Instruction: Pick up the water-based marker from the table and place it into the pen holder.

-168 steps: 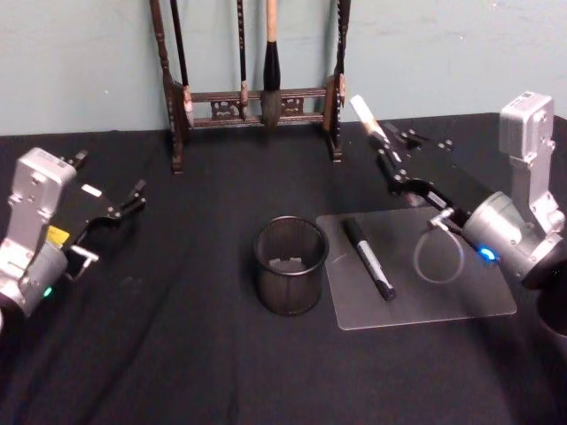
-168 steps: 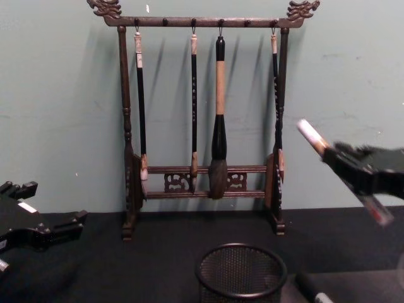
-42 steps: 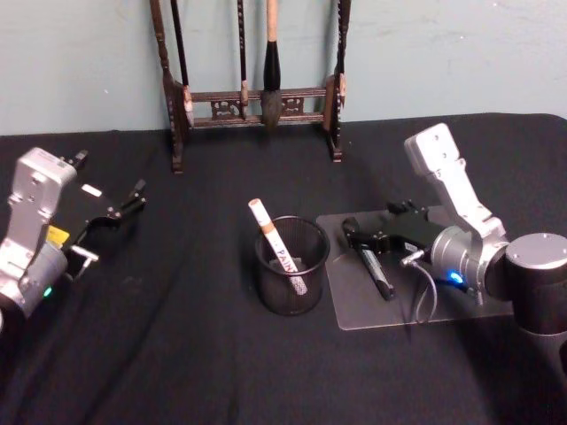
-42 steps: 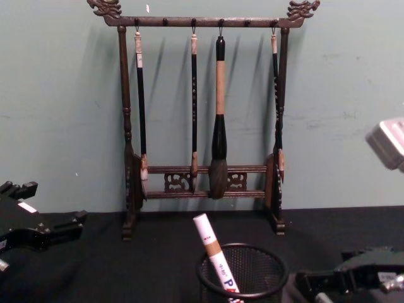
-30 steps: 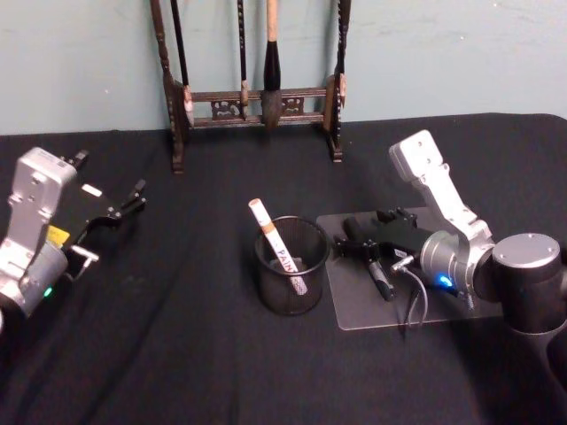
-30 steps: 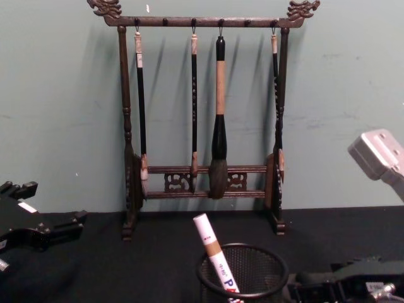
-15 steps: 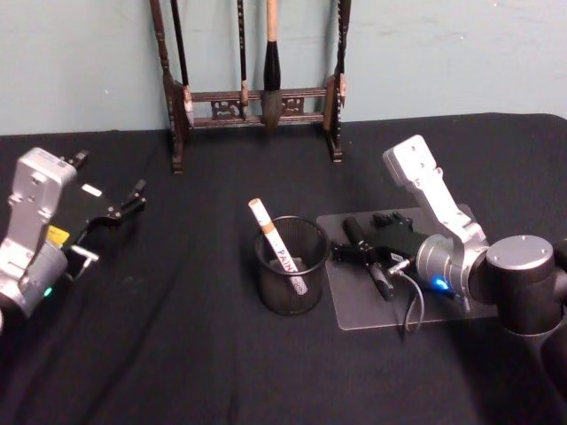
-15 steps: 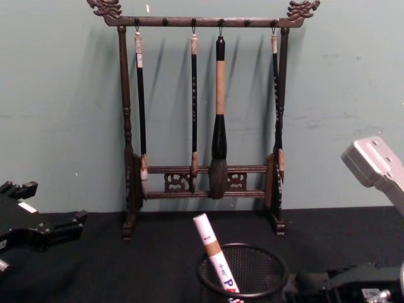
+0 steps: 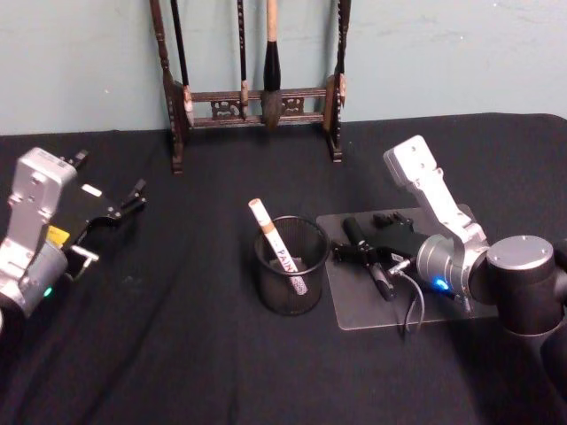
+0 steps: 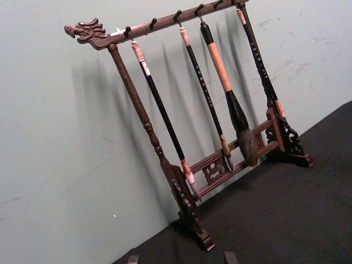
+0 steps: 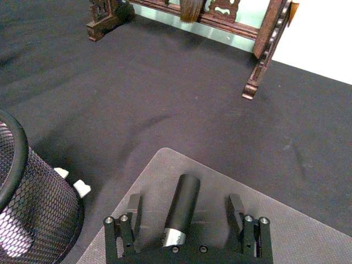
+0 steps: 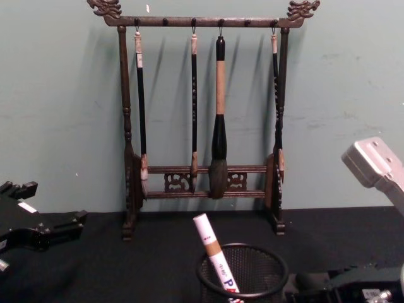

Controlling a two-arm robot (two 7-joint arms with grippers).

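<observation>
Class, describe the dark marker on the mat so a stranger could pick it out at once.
On the black cloth table, a clear rectangular mat lies right of the round black wire-mesh pen holder. On it, between the right end effector's open fingers, lies a black cylindrical marker. The white marker stands tilted in the holder; this one lies flat.

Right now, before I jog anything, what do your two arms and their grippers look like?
Each arm carries a boxy silver-grey housing near the wrist. The left gripper is black, with a small white label on it and a yellow sticker and a green light farther back. The right gripper is also black. Behind it are a round dark grey joint, a blue light and a looping grey cable.
</observation>
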